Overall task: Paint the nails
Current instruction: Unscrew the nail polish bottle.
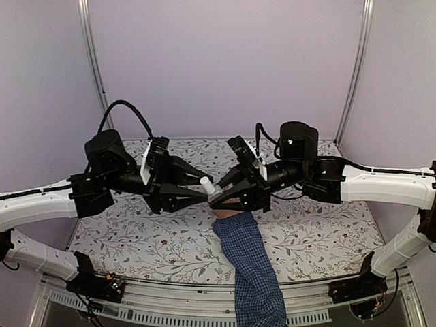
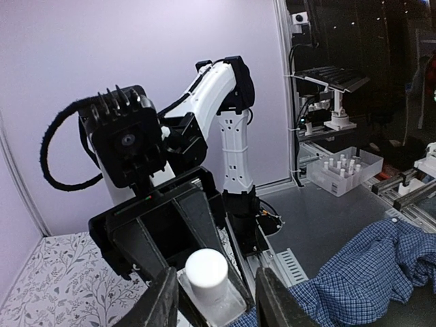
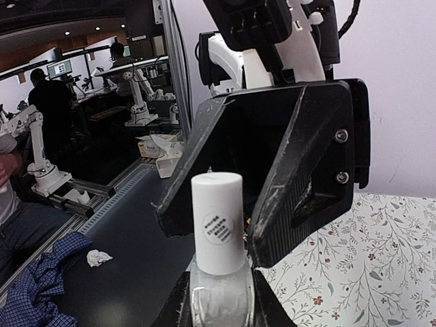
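Note:
My right gripper (image 1: 216,198) is shut on the clear glass body of a nail polish bottle (image 3: 219,294) and holds it upright above the table. The bottle's white cap (image 1: 206,184) sticks up. My left gripper (image 2: 216,300) is open, with one jaw on each side of the cap (image 2: 206,272) and a gap on both sides. A small pale hand (image 1: 227,213) ends a blue checked sleeve (image 1: 248,266) and lies just below my right gripper, mostly hidden. The nails do not show in any view.
The table carries a floral cloth (image 1: 136,231). Metal frame posts (image 1: 92,61) stand at the back corners. Off the table, a white tray of small bottles (image 2: 340,170) and a crumpled tissue (image 3: 99,257) lie on dark surfaces.

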Robot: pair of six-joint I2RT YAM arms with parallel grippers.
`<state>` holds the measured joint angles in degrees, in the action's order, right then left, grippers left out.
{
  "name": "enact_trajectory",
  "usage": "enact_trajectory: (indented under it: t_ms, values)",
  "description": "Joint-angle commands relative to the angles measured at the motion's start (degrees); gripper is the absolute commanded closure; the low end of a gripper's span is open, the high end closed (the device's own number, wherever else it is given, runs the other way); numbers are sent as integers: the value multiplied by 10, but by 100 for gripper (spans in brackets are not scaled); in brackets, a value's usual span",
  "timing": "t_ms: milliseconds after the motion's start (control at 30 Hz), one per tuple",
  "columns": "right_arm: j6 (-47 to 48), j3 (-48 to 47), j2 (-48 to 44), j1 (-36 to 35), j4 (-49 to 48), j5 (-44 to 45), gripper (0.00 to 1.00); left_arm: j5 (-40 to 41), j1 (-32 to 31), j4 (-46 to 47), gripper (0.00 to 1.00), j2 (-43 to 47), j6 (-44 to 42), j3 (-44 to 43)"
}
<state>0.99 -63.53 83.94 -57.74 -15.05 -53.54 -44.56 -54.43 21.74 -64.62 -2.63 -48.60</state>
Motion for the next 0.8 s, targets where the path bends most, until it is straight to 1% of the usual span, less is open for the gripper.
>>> enact_trajectory:
  t_ms: [0, 167, 267, 433, 600, 700, 767]
  values:
    - [-7, -20, 9, -2, -16, -20, 100, -8, -15, 14, 62, -9, -17, -16]
    - [-7, -19, 10, -2, -15, -14, 100, 3, -22, 28, 67, -6, -16, -10]
    - [-7, -19, 12, -1, -15, -7, 100, 14, -24, 29, 73, -4, -15, -8]
    - [-7, -16, 9, -1, -16, 18, 100, 67, -28, 33, 86, 3, -6, 0]
    - [-27, -3, -6, 0, -22, 87, 100, 110, -28, 40, 96, 9, 12, 9]
    - [-22, 7, -18, 0, -26, 132, 100, 136, -28, 39, 100, 11, 21, 9]
    - [-19, 13, -27, 0, -28, 171, 100, 160, -28, 40, 100, 10, 25, 9]
